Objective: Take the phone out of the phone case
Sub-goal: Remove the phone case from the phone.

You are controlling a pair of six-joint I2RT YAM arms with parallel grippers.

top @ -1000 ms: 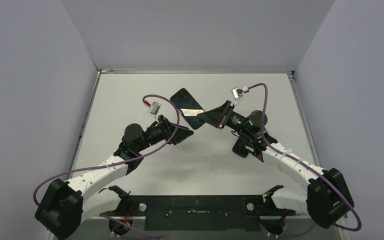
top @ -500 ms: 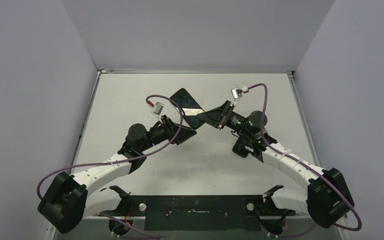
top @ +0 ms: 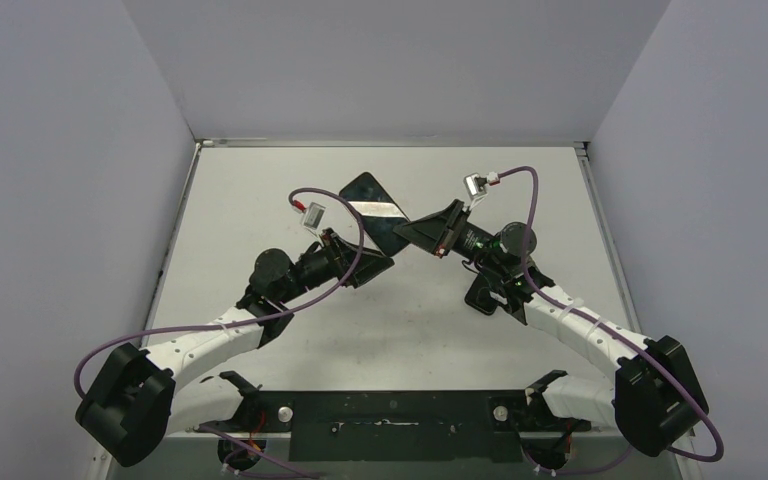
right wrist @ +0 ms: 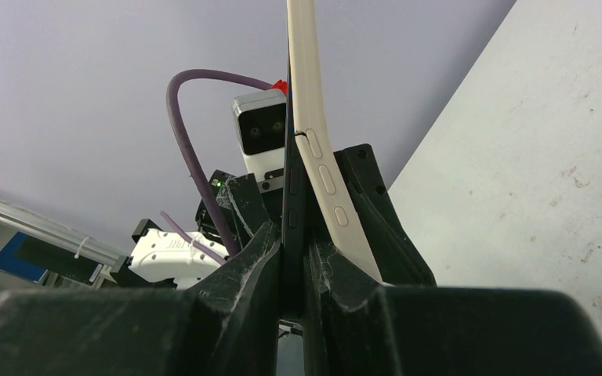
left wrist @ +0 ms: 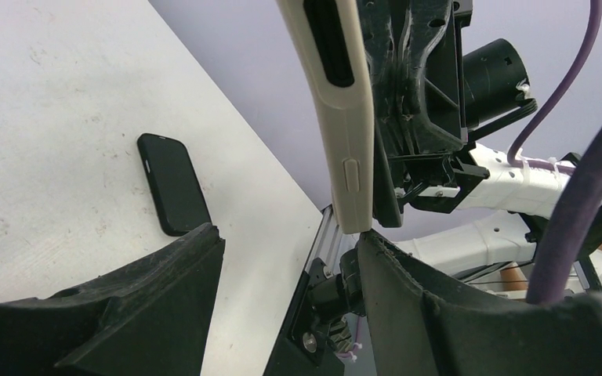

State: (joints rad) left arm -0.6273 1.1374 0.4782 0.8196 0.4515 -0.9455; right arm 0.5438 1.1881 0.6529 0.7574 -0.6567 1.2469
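In the top view the phone, dark screen up and partly out of its cream phone case, is held tilted above the table's middle. My right gripper is shut on its near right end. In the right wrist view the fingers pinch the black phone, while the phone case bows away from it on the right. My left gripper is open just below the phone case, and its right fingertip touches the case's lower end.
A second black phone-shaped slab lies flat on the white table, showing in the top view beside my right arm. Grey walls close in the table on three sides. The black base rail runs along the near edge.
My left gripper has moved slightly right and up, closer under the phone. The right gripper has lifted the phone slightly and keeps its hold.
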